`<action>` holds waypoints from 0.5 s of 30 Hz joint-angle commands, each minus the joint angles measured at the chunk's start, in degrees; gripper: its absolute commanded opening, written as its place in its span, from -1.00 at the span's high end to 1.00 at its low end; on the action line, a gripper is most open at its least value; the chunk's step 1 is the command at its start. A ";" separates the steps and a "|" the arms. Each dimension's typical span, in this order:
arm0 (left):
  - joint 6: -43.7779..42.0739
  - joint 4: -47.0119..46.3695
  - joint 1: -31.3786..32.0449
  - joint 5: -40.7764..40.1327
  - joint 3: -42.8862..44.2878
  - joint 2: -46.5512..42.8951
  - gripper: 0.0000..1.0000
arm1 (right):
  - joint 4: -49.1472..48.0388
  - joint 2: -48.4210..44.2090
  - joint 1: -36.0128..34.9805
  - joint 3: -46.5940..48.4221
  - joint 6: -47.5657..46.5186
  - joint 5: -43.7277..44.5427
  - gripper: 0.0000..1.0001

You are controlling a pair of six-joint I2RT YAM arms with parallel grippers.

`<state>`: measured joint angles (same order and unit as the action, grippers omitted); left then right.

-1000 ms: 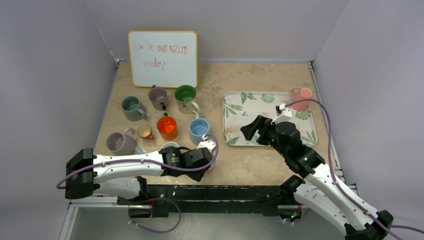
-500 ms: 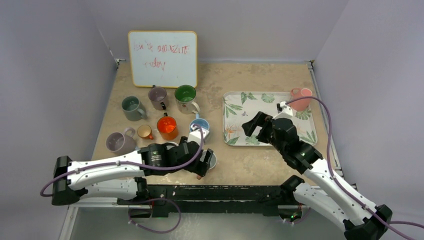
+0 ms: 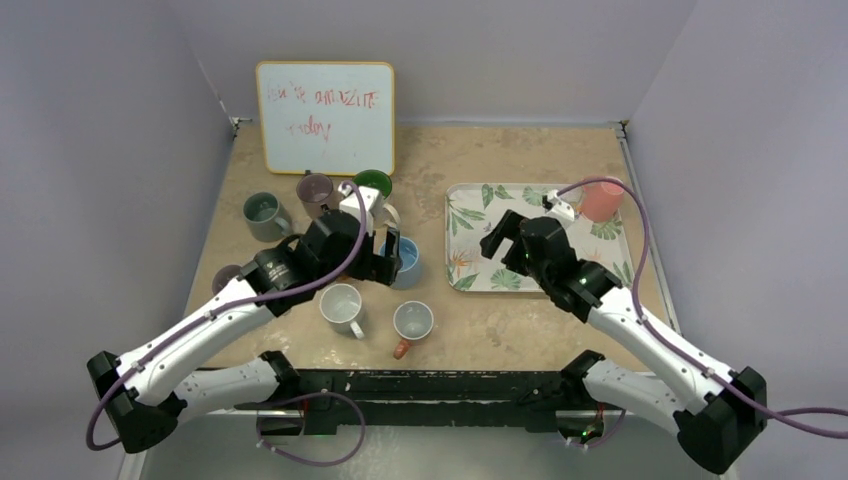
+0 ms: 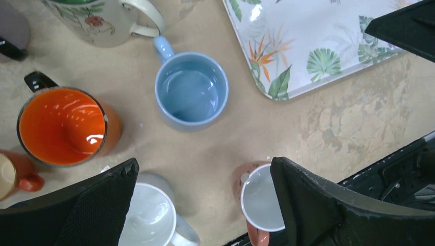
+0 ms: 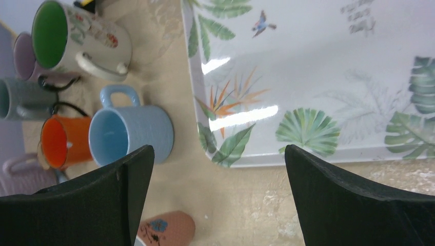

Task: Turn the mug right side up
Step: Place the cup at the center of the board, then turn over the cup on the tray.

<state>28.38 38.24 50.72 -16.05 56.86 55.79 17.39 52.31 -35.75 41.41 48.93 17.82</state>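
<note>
plainly upright, the mug rests near the wide-spread left gripper.

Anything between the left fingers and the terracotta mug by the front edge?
Nothing visible. The left gripper is open above the table, and the terracotta mug stands rim up nearer the front edge with bare surface between. The white mug stands to one side, apart from it.

I see a mottled beige table. The tray is white with green leaves and orange blooms. The terracotta mug has a white inside and a blue flower on its side. Other mugs are pale blue, glossy orange and plain white. A floral mug is green inside.
</note>
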 commanded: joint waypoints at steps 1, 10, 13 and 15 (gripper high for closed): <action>-7.02 -3.48 -6.40 12.00 6.70 3.01 -0.99 | 4.87 4.78 -0.13 7.56 2.70 10.35 -0.98; -9.30 2.58 -9.66 11.74 6.52 -0.16 -0.99 | 8.00 20.29 3.22 18.01 4.70 16.90 -0.98; -8.84 3.99 -9.67 10.05 3.38 -4.66 -0.99 | 7.70 25.95 7.99 21.34 4.80 13.81 -0.98; -8.41 5.35 -9.67 9.19 2.04 -6.97 -0.99 | 8.73 29.39 11.70 23.40 6.19 12.18 -0.98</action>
<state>20.58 40.58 41.25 -4.86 61.08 53.80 23.42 78.17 -30.06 60.71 52.34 30.09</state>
